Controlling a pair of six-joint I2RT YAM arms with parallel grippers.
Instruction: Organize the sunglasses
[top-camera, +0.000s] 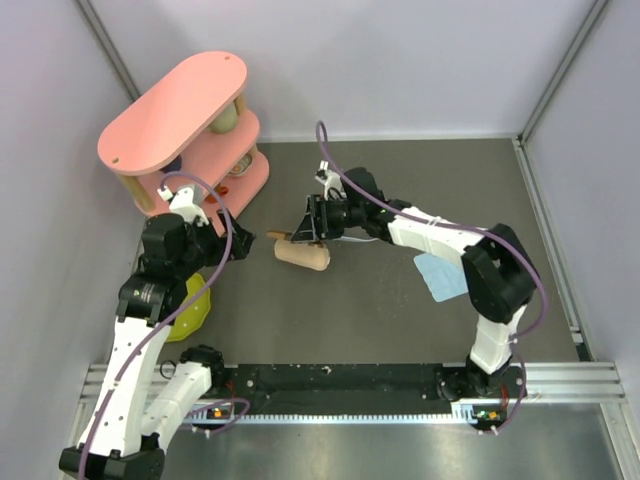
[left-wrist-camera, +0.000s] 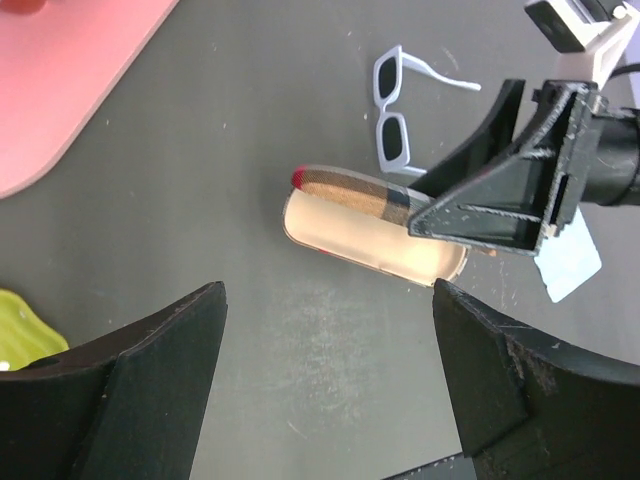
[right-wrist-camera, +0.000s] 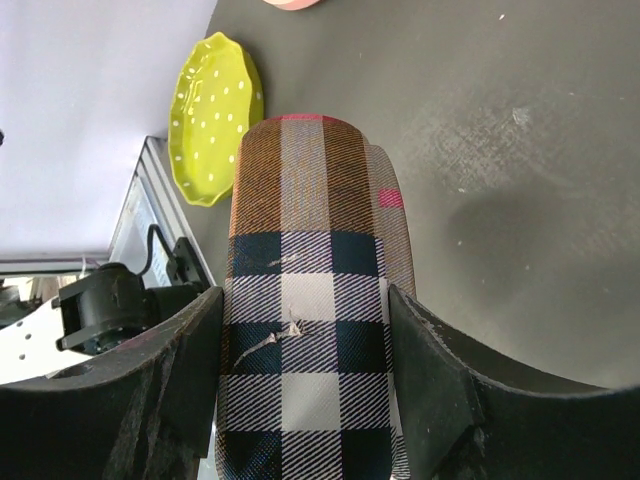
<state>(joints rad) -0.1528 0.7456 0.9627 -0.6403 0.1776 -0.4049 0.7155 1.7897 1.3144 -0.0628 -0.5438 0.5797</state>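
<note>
plaid cloth covers the case (left-wrist-camera: 350, 192), which is held open above the dark table (left-wrist-camera: 250, 130) with its pale tan inside turned up. the right gripper (right-wrist-camera: 305, 385) is clamped on the case's plaid lid, a black finger (right-wrist-camera: 150, 390) pressed to each long side, and the lid stands up from the tan half. the sunglasses (left-wrist-camera: 392, 115), white framed with dark lenses, lie flat on the table just beside the case, on the lid's side, across the case from the left gripper (left-wrist-camera: 330, 400). one thin arm sticks out from the frame, pointing away from the case. they are outside the case, and i can't tell whether the frame touches the lid. the left gripper hangs near the case on its open side, jaws spread wide with nothing between them. seen from overhead, a light blue cloth (top-camera: 440, 275) lies past the case's right end, partly hidden by the right arm. a yellow-green dotted plate (right-wrist-camera: 215, 115) sits off the case's left end, well apart, and a pink shelf (top-camera: 180, 110) stands beyond that end too.
</note>
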